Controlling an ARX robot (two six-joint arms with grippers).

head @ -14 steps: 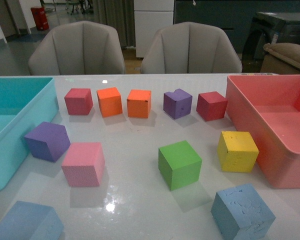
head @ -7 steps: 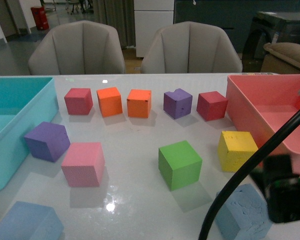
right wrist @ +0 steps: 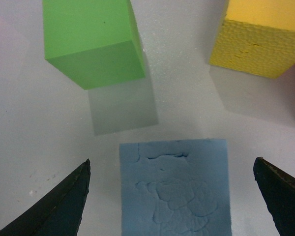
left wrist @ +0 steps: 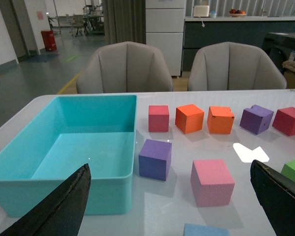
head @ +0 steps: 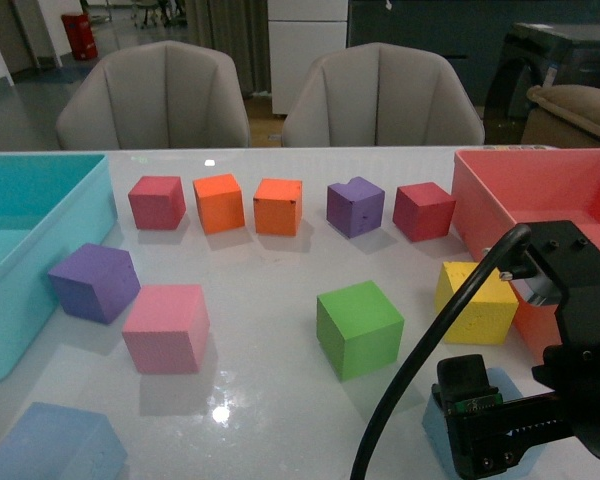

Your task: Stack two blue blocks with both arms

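Our right fingers point(right wrist: 59, 209) stand wide apart with one blue block point(right wrist: 174, 191) between them, a finger well clear on either side. The block sits on the white tabletop point(right wrist: 29, 113) at the near right, just short of the green block point(right wrist: 91, 42) and the yellow block point(right wrist: 258, 37). In the front view the right arm point(head: 570, 330) hides most of it. Our left fingers point(left wrist: 59, 209) are spread wide too and hold nothing. The second blue block point(head: 50, 445) lies well apart at the near left corner, close to the pink block point(head: 167, 328) and the teal bin point(head: 90, 225).
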